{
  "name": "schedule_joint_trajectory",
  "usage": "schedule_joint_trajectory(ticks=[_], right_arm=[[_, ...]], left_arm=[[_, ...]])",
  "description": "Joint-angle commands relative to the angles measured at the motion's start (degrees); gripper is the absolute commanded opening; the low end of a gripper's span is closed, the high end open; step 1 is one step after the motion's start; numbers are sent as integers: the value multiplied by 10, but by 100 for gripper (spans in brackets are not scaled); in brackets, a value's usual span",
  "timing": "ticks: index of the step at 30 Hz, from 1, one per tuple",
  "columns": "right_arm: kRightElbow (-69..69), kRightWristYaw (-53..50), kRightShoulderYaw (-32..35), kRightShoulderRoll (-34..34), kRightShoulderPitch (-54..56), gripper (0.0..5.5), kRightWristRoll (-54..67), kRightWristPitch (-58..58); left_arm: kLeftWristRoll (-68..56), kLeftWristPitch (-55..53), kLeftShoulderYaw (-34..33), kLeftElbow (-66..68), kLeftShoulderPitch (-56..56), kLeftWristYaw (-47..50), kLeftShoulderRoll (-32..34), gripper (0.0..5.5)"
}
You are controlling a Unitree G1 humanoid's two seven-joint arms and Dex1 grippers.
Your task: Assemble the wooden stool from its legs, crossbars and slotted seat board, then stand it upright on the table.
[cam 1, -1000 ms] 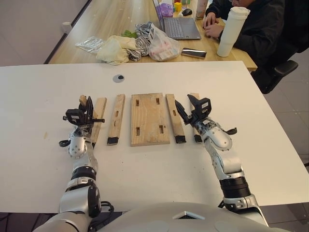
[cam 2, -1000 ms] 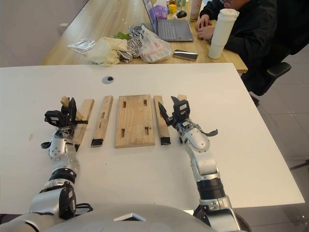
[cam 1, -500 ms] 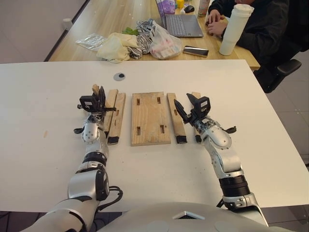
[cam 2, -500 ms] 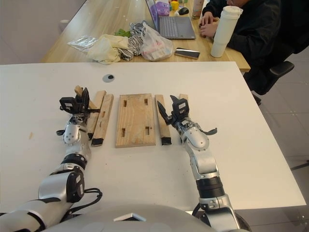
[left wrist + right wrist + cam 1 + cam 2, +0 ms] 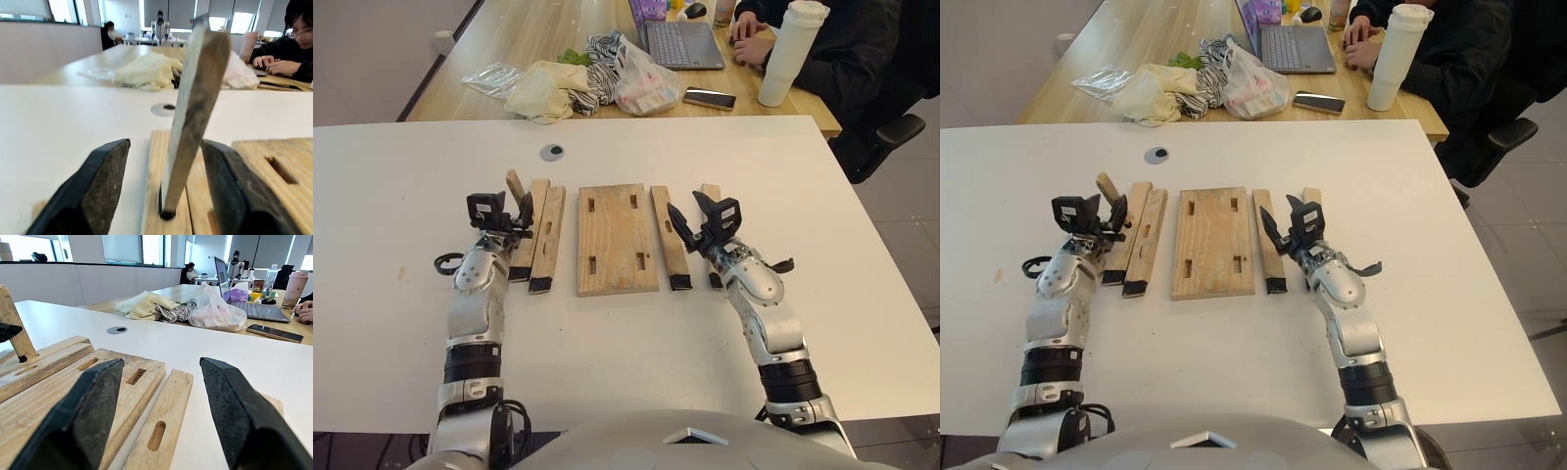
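The slotted seat board lies flat mid-table. Two legs lie side by side left of it. Right of it lie a third leg and a fourth. A short wooden crossbar stands tilted with its lower end on the outer left leg. My left gripper is open, its fingers either side of the crossbar with gaps showing. My right gripper hovers open between the two right legs, holding nothing.
A round grommet sits in the white table behind the parts. Bare tabletop lies in front and to both sides. A wooden desk behind carries bags, a laptop, a phone and a white tumbler.
My left gripper moved right with the crossbar. The outer left leg now lies against its neighbour, and the crossbar stands on it. The right arm has kept still.
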State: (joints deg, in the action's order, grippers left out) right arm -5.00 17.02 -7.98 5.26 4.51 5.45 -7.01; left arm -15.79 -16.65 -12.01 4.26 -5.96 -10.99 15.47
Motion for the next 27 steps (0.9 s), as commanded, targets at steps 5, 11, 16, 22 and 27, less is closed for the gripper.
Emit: schedule_joint_trajectory(ticks=[5,11,16,22,27], right_arm=[[-17,-2,-2,7,-8,284,-13,-15],[-19,-2,-6,6,-13,284,-15,-15],[-16,-5,-6,5,-11,284,-16,-13],[-14,-6,-9,3,-10,284,-18,-12],[-9,-7,-9,3,-8,284,-19,-8]], left_arm=[[8,-176,9,-79,49,37,7,278],[22,-184,-11,-58,54,42,18,278],[15,-217,2,-41,53,1,40,278],[15,-247,17,-46,49,-33,57,251],[21,-217,2,-41,35,-22,53,199]])
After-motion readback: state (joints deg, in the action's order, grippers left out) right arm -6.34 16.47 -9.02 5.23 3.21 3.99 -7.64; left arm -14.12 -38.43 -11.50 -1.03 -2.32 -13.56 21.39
